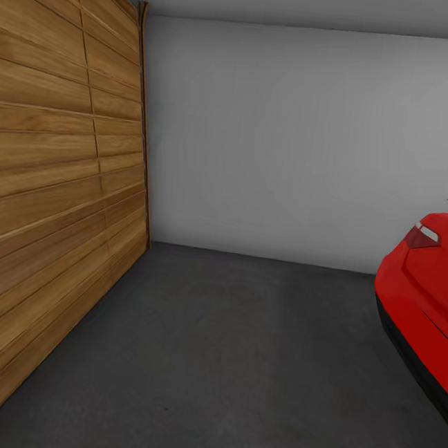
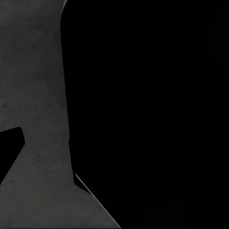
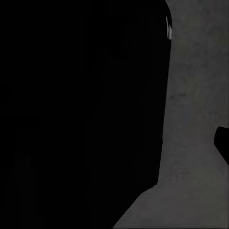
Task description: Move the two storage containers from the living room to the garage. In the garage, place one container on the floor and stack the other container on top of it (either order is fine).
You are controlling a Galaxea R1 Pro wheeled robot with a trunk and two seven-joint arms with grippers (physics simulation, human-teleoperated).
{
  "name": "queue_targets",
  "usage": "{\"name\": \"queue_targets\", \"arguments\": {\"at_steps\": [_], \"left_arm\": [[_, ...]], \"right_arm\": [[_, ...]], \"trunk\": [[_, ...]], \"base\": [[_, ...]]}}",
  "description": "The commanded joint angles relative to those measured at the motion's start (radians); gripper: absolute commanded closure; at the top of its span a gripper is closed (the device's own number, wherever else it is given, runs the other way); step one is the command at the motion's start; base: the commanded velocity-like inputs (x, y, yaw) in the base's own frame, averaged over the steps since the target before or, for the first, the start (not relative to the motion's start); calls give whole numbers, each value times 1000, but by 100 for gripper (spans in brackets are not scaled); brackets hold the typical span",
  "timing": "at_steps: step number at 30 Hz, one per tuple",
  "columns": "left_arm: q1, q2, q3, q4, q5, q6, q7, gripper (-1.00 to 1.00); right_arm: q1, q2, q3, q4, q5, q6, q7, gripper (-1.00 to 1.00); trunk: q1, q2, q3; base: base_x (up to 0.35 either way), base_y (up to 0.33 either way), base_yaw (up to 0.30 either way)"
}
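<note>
Dark grey concrete floor (image 1: 222,363) is stretching ahead of the robot, bare between the slatted wooden door (image 1: 48,183) on the left and the red car (image 1: 427,303) on the right, ending at the white wall (image 1: 296,142). This open patch looks a sound place to set a box down; keeping well off the car's bumper seems wise. Neither storage box is showing here. Both wrist cameras are looking past black shapes at floor, so I cannot tell how either gripper stands.
</note>
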Motion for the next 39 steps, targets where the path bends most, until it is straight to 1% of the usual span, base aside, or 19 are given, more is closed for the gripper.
{"name": "queue_targets", "arguments": {"at_steps": [1, 2, 4, 7, 13, 20, 30, 33, 35, 37, 39], "left_arm": [[0, 0, 0, 0, 0, 0, 0, -100], [-6, -6, 6, 2, 6, 1, -6, -100], [-6, -13, 17, 2, 6, 2, -8, -100], [-6, -13, 17, 0, 7, 1, -8, -100], [-5, -17, 19, -34, 36, -25, -7, -100], [-5, -18, 18, -42, 40, -29, -7, -100], [-5, -18, 17, -44, 39, -29, -6, -100], [-5, -18, 14, -46, 38, -29, -6, -100], [-5, -13, 11, -48, 35, -30, -6, -100], [-5, 0, 9, -49, 32, -30, -5, -100], [-5, 5, 7, -48, 31, -30, -5, -100]], "right_arm": [[0, 0, 0, 0, 0, 0, 0, -100], [1, -5, 6, 2, 6, -2, 2, -100], [1, -6, 9, 2, 7, -2, 2, -100], [1, -7, 9, 2, 5, -2, 2, -100], [0, -14, 8, 2, 7, -2, 0, -100], [0, -12, 5, 2, 6, -4, -1, -100], [0, -14, 1, 2, -2, -8, -2, -100], [0, -16, -2, 2, -6, -31, -2, -100], [0, -18, -4, 2, -7, -40, -2, -100], [0, -18, -4, 2, -7, -43, -2, -100], [0, -17, -4, 2, -8, -44, -2, -100]], "trunk": [[0, 0, 0], [0, 0, 0], [0, 0, 0], [0, 0, 0], [0, 0, 0], [0, 0, 0], [0, 0, 0], [0, 0, 0], [0, 0, 0], [0, 0, 0], [0, 0, 0]], "base": [[0, 0, 0], [0, 0, 0], [0, 0, 0], [0, 0, 0], [0, 0, 0], [0, 0, -38], [0, 0, -265], [0, 0, -290], [0, 0, -291], [0, 0, -291], [0, 0, -291]]}}
